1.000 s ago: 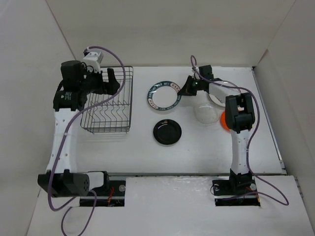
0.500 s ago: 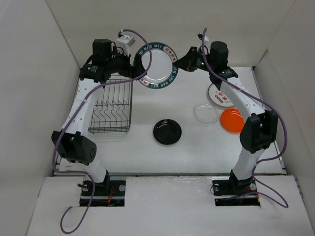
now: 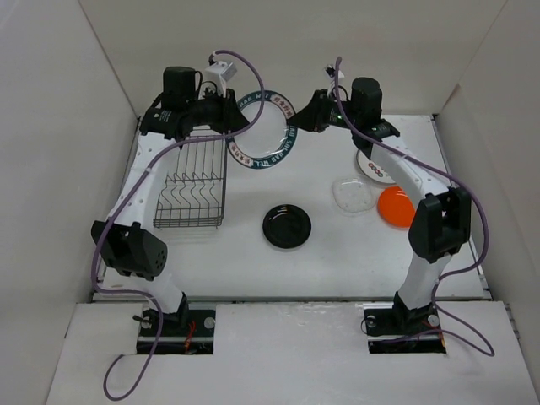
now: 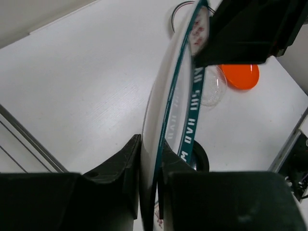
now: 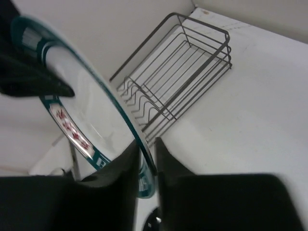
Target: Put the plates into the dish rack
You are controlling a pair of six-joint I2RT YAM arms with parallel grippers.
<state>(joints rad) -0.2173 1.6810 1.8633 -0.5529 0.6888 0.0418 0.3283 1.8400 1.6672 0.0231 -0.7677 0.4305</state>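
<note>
The white plate with the dark patterned rim (image 3: 263, 131) hangs on edge in the air, just right of the dish rack's (image 3: 192, 181) far end. My left gripper (image 3: 232, 118) is shut on its left rim; in the left wrist view the fingers (image 4: 130, 163) pinch the plate (image 4: 175, 106). My right gripper (image 3: 305, 114) stands around the opposite rim (image 5: 91, 110) with its jaws open and a small gap showing at one finger (image 5: 166, 159). On the table lie the black plate (image 3: 287, 226), the clear plate (image 3: 352, 195), the orange plate (image 3: 396, 207) and the white plate with red markings (image 3: 374, 164).
The wire rack (image 5: 178, 72) holds nothing between its zigzag dividers. White walls close in the table on the left, back and right. Purple cables loop from both wrists above the plate.
The right gripper lifted the patterned plate off the table to the left arm, which swung over from the rack. The left jaws have shut on the rim and the right jaws have loosened.
</note>
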